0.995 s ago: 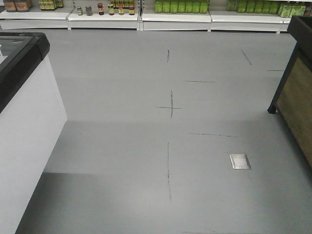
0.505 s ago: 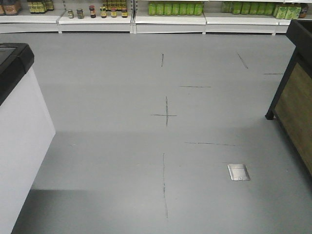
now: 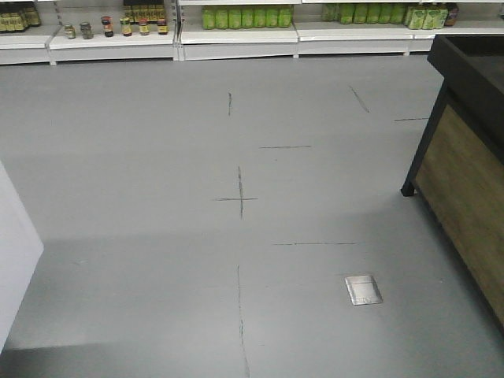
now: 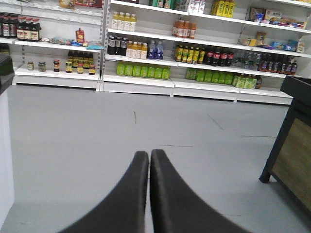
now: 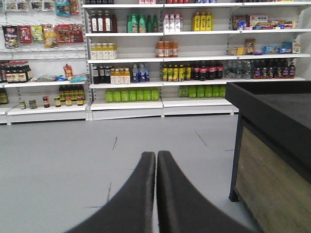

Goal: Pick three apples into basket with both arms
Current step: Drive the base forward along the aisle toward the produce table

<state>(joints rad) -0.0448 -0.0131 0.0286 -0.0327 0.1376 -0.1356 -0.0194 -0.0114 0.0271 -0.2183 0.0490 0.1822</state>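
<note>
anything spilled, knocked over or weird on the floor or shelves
Nothing stands out: the floor shows only thin dark lines and a flush metal plate, and the shelves look orderly.

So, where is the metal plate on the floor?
Front view, lower right: the plate lies flat on the grey floor, left of the wooden stand, apart from it.

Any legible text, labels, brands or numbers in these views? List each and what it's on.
No text is readable in any view.
Bottles and jars on the shelves: labels too small and blurred.
Hanging packets: print blurred.
Floor plate: no marking visible.
</note>
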